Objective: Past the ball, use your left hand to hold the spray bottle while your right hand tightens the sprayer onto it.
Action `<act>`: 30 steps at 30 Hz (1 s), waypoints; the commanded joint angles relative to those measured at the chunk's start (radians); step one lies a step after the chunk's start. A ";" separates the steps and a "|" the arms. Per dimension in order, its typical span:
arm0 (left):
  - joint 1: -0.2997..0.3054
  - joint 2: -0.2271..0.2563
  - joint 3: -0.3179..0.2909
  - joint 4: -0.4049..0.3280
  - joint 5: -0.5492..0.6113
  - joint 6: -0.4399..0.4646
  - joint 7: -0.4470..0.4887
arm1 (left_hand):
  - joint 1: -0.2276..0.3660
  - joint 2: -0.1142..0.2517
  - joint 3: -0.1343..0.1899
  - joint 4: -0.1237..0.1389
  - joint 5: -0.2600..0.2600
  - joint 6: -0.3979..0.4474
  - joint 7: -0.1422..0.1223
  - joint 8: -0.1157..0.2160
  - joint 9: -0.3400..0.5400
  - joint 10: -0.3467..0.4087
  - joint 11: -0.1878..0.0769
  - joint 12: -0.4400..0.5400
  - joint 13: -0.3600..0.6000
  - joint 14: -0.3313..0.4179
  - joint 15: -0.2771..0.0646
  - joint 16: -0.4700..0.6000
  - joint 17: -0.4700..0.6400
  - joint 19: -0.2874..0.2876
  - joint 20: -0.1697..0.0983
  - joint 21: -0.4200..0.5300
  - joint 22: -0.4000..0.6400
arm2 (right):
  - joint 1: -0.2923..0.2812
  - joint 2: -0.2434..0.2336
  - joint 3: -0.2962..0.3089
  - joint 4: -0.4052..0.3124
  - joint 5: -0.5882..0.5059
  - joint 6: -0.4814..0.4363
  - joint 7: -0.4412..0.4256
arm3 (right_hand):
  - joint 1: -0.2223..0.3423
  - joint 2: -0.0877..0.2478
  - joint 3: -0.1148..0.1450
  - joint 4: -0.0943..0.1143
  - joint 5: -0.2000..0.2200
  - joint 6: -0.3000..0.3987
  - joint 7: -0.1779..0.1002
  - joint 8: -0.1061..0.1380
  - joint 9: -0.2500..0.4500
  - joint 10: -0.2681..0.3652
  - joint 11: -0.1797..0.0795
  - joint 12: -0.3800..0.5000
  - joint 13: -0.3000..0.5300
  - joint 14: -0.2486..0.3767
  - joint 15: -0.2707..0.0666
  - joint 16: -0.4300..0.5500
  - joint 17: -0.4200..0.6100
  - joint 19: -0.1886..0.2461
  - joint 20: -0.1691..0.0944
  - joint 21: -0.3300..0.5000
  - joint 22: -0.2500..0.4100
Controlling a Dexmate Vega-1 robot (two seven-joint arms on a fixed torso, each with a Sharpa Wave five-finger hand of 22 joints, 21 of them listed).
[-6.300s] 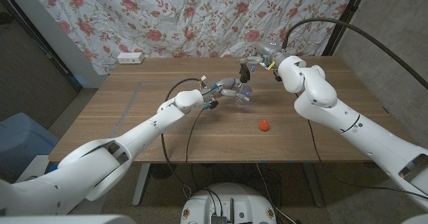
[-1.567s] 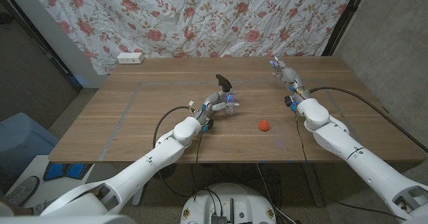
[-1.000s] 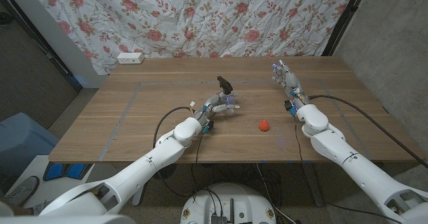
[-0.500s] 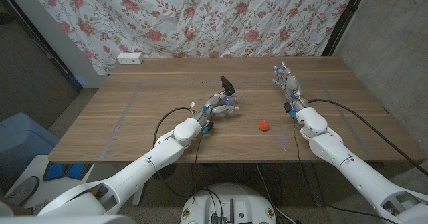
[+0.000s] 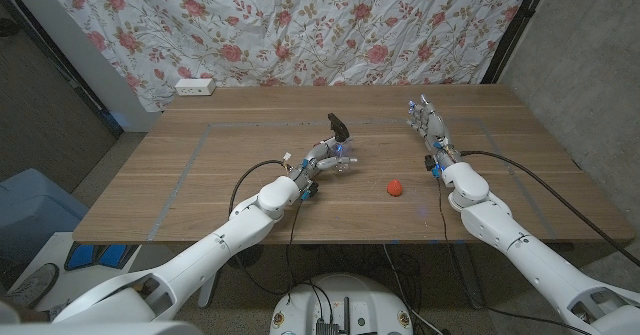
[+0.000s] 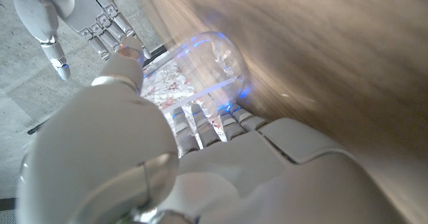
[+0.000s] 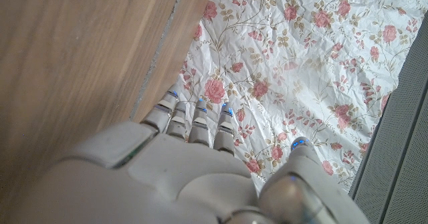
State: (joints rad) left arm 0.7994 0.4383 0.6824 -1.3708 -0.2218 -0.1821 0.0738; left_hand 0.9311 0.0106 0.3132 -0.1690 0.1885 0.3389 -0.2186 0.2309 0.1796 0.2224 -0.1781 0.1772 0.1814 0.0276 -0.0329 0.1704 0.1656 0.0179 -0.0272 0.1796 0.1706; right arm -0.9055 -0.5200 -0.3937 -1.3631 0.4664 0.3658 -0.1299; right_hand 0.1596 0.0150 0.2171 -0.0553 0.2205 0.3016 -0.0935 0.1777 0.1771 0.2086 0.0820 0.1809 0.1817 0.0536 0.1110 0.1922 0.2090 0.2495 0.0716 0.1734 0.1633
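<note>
**Left robot hand holds the bottle, right one stands empty**

From the head view, the left robot hand [image 5: 322, 159] grips the clear spray bottle [image 5: 341, 156] near the middle of the wooden worktop [image 5: 180, 175], with the black sprayer [image 5: 340, 127] sitting on the bottle's top, tilted a little. The one red ball [image 5: 396, 187] lies on the worktop off to the right of that robot hand, nearer the robot's edge, apart from both hands. The right robot hand [image 5: 429, 123] stands well to the right of the bottle, fingers straight and slightly apart, holding nothing.

The left wrist view gives what the head view cannot: the bottle [image 6: 200, 63] is see-through, its rim catching blue light, and the left robot hand's fingers [image 6: 214, 120] wrap round it from below (the flowered curtain shows through the plastic). The other robot hand [image 6: 73, 13] also shows there, beyond the bottle, fingers spread and empty.

The right wrist view looks along the palm side of the right robot hand [image 7: 194, 157], with its fingertips [image 7: 200, 114] side by side against the floral curtain [image 7: 321, 50] and the worktop's edge.

One bottle, one sprayer, one ball. A white power strip [image 5: 195, 87] sits at the far left edge of the worktop. I can read no label or writing on anything.
</note>
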 commanded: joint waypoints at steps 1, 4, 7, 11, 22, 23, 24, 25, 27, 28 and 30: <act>0.010 0.022 -0.010 -0.029 -0.004 0.019 0.001 | -0.006 -0.015 -0.009 0.000 0.000 -0.022 0.003 -0.011 0.001 -0.013 -0.001 0.002 0.001 -0.013 -0.049 0.002 0.003 -0.007 -0.001 0.005 0.001 | -0.009 -0.005 -0.006 -0.007 -0.003 -0.018 -0.007 | 0.010 0.009 0.001 -0.006 0.000 0.007 -0.009 0.006 0.000 -0.007 0.002 0.004 0.003 -0.010 0.002 0.003 0.002 0.003 0.009 0.005 0.000; 0.012 0.028 -0.011 -0.036 -0.003 0.024 0.000 | -0.006 -0.024 -0.013 0.000 -0.002 -0.035 0.010 -0.016 0.001 -0.022 0.002 0.002 0.001 -0.019 -0.047 0.002 0.004 -0.009 -0.001 0.006 0.001 | -0.014 -0.007 -0.006 -0.012 -0.005 -0.019 -0.013 | 0.013 0.008 0.002 -0.009 0.000 0.007 -0.011 0.007 0.000 -0.007 0.001 0.004 0.003 -0.011 0.002 0.003 0.001 0.003 0.009 0.005 0.000; 0.014 0.033 -0.013 -0.041 -0.002 0.026 0.002 | -0.006 -0.031 -0.016 0.000 -0.004 -0.047 0.015 -0.021 0.002 -0.035 0.004 0.001 0.001 -0.028 -0.045 0.001 0.004 -0.011 -0.002 0.006 0.001 | -0.018 -0.006 -0.005 -0.013 -0.005 -0.017 -0.016 | 0.014 0.008 0.002 -0.011 0.000 0.007 -0.012 0.007 0.000 -0.008 0.001 0.005 0.003 -0.010 0.004 0.004 0.001 0.000 0.011 0.005 0.000; 0.016 0.041 -0.015 -0.050 -0.001 0.032 0.002 | -0.004 -0.039 -0.019 0.000 -0.006 -0.059 0.014 -0.025 0.002 -0.056 0.016 -0.001 0.001 -0.042 -0.044 0.001 0.004 -0.016 -0.003 0.005 0.001 | -0.023 -0.005 -0.005 -0.017 -0.006 -0.014 -0.020 | 0.017 0.008 0.003 -0.014 0.000 0.009 -0.014 0.008 0.000 -0.009 0.000 0.005 0.003 -0.012 0.005 0.004 0.000 -0.002 0.012 0.005 0.001; 0.020 0.061 -0.023 -0.065 0.002 0.032 -0.003 | 0.003 -0.060 -0.025 0.000 -0.011 -0.118 0.030 -0.039 0.001 -0.115 0.022 -0.003 0.000 -0.084 -0.038 0.000 0.005 -0.031 -0.006 0.004 0.000 | -0.037 -0.006 -0.004 -0.028 -0.012 -0.017 -0.036 | 0.022 0.007 0.005 -0.021 -0.001 0.013 -0.020 0.009 0.000 -0.013 0.001 0.005 0.004 -0.015 0.013 0.003 -0.002 -0.003 0.016 0.006 0.001; 0.021 0.064 -0.024 -0.068 0.002 0.034 -0.003 | 0.003 -0.062 -0.026 0.000 -0.011 -0.121 0.031 -0.040 0.001 -0.117 0.023 -0.003 0.000 -0.087 -0.038 0.000 0.005 -0.032 -0.006 0.004 0.000 | -0.039 -0.006 -0.003 -0.030 -0.013 -0.018 -0.038 | 0.022 0.007 0.005 -0.022 -0.001 0.013 -0.020 0.009 0.000 -0.014 0.002 0.005 0.004 -0.015 0.012 0.004 -0.002 -0.003 0.016 0.006 0.001; 0.022 0.066 -0.025 -0.070 0.002 0.035 -0.004 | 0.003 -0.064 -0.026 0.000 -0.011 -0.125 0.034 -0.040 0.001 -0.117 0.022 -0.002 0.000 -0.088 -0.038 0.000 0.005 -0.034 -0.007 0.003 0.000 | -0.040 -0.007 -0.003 -0.032 -0.014 -0.018 -0.040 | 0.023 0.007 0.005 -0.022 -0.001 0.013 -0.020 0.009 0.000 -0.014 0.001 0.005 0.004 -0.015 0.013 0.004 -0.002 -0.003 0.017 0.006 0.001; 0.022 0.069 -0.026 -0.071 0.000 0.035 -0.008 | 0.003 -0.067 -0.028 0.000 -0.012 -0.135 0.038 -0.042 0.001 -0.122 0.024 -0.001 0.000 -0.091 -0.039 0.000 0.005 -0.034 -0.007 0.004 0.000 | -0.041 -0.007 -0.003 -0.033 -0.015 -0.018 -0.041 | 0.023 0.007 0.005 -0.022 -0.001 0.013 -0.021 0.009 0.000 -0.014 0.001 0.005 0.004 -0.015 0.013 0.004 -0.002 -0.003 0.018 0.006 0.001; 0.021 0.074 -0.027 -0.074 -0.001 0.038 -0.013 | 0.005 -0.072 -0.029 0.000 -0.012 -0.148 0.044 -0.044 0.001 -0.134 0.029 -0.002 0.000 -0.100 -0.036 0.000 0.005 -0.041 -0.009 0.002 0.000 | -0.043 -0.008 -0.003 -0.034 -0.015 -0.019 -0.043 | 0.023 0.006 0.005 -0.023 -0.001 0.014 -0.023 0.010 0.000 -0.015 0.002 0.005 0.004 -0.016 0.015 0.004 -0.002 -0.004 0.019 0.006 0.001; 0.021 0.076 -0.027 -0.074 -0.001 0.037 -0.015 | 0.005 -0.074 -0.030 0.000 -0.012 -0.157 0.045 -0.045 0.001 -0.137 0.030 -0.002 0.000 -0.102 -0.035 0.000 0.005 -0.042 -0.010 0.002 0.000 | -0.044 -0.008 -0.003 -0.036 -0.016 -0.020 -0.045 | 0.023 0.006 0.005 -0.023 -0.001 0.015 -0.025 0.010 0.000 -0.015 0.002 0.005 0.004 -0.016 0.015 0.004 -0.002 -0.004 0.020 0.006 0.001; 0.020 0.079 -0.027 -0.076 -0.001 0.039 -0.020 | 0.006 -0.077 -0.031 0.000 -0.012 -0.167 0.046 -0.046 0.000 -0.144 0.030 -0.002 0.000 -0.108 -0.033 0.000 0.005 -0.046 -0.010 0.002 -0.001 | -0.045 -0.010 -0.003 -0.038 -0.017 -0.022 -0.045 | 0.023 0.006 0.005 -0.024 -0.002 0.016 -0.026 0.010 0.000 -0.016 0.002 0.005 0.004 -0.016 0.016 0.004 -0.002 -0.004 0.020 0.006 0.001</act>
State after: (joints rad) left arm 0.8178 0.4962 0.6618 -1.4304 -0.2224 -0.1484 0.0688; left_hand 0.9377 -0.0533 0.2871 -0.1706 0.1807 0.1847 -0.1744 0.1884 0.1766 0.0940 -0.1464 0.1773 0.1816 -0.0680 -0.0359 0.1703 0.1653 -0.0217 -0.0303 0.1799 0.1667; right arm -0.9400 -0.5260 -0.3982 -1.3895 0.4553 0.3496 -0.1628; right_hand 0.1700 0.0254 0.2226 -0.0777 0.2205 0.3140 -0.1135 0.1817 0.1772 0.1979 0.0821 0.1809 0.1840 0.0372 0.1199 0.1922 0.2044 0.2423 0.0862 0.1734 0.1632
